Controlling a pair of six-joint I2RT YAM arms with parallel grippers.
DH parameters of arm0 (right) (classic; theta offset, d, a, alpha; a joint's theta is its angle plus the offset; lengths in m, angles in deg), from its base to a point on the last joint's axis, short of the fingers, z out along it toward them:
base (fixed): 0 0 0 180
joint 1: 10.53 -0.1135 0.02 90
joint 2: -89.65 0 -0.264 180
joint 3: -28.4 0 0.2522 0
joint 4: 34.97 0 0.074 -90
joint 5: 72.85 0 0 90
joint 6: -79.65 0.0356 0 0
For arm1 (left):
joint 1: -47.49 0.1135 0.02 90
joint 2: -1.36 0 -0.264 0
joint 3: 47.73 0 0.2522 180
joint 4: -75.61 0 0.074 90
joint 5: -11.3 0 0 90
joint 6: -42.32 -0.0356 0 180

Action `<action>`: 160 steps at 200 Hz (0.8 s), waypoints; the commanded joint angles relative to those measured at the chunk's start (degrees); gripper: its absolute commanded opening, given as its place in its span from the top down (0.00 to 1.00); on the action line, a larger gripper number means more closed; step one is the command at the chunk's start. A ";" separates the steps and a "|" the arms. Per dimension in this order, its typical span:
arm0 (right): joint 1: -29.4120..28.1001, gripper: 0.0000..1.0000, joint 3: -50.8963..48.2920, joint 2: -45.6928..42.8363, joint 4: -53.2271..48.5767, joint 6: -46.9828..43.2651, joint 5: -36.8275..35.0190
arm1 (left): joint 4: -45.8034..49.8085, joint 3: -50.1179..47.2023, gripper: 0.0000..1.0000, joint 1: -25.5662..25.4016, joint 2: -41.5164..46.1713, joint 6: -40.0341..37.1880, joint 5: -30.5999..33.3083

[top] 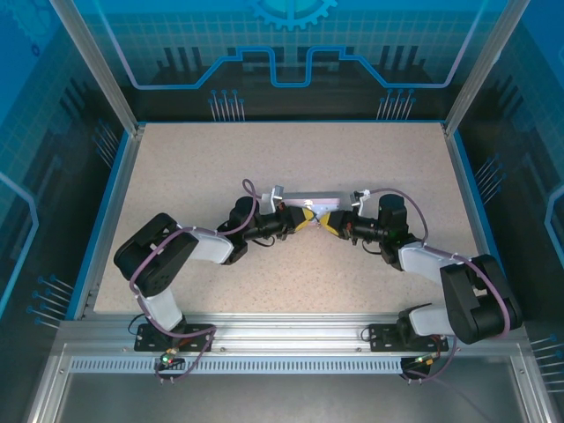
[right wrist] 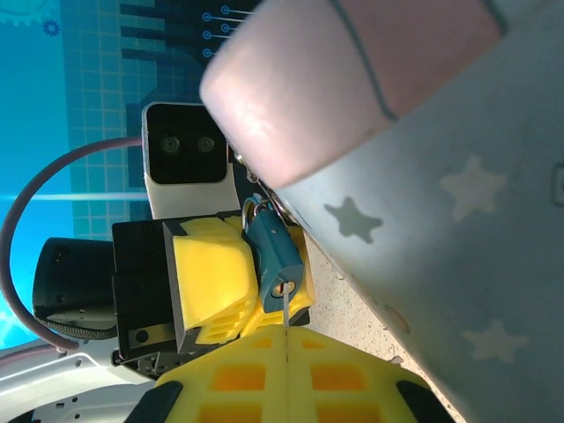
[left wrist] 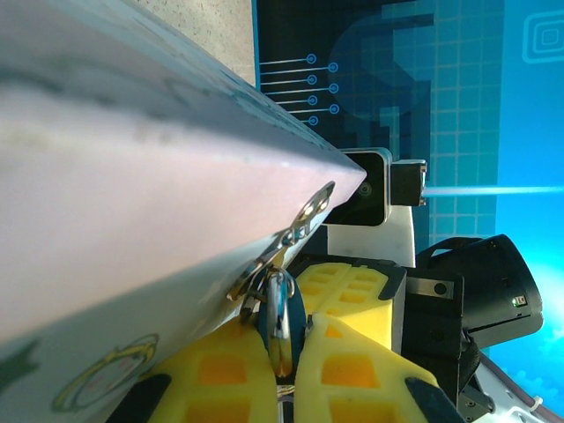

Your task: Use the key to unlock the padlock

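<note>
I see a speckled beige worktop (top: 176,176) inside a booth of blue circuit-pattern panels (top: 291,53), with a silver aluminium rail (top: 291,339) along its near edge. Both arms reach to the middle of the worktop, to a pale blue rectangular star-printed tin (top: 310,199). Open worktop runs from there to all four edges.

From above, the left gripper (top: 300,220) and right gripper (top: 331,222) nearly touch at the tin's near side. The right wrist view brings out the small teal silver-shackled padlock (right wrist: 275,251) hanging on the tin's hasp, pinched between the left gripper's yellow fingers. It also shows the thin metal key (right wrist: 285,310) clamped in the right gripper's closed jaws, its tip at the keyhole. The left wrist view shows the shackle threaded through the hasp ring.
</note>
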 commanded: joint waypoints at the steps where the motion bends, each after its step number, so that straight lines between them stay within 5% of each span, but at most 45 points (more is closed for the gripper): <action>1: -0.51 1.00 1.41 0.92 3.32 1.47 -1.05 | -4.13 -0.23 1.00 0.15 -0.26 1.35 -1.40; 160: -0.07 1.00 -0.52 5.86 14.54 8.58 1.36 | -5.14 -0.03 1.00 -0.54 -0.39 1.42 -1.48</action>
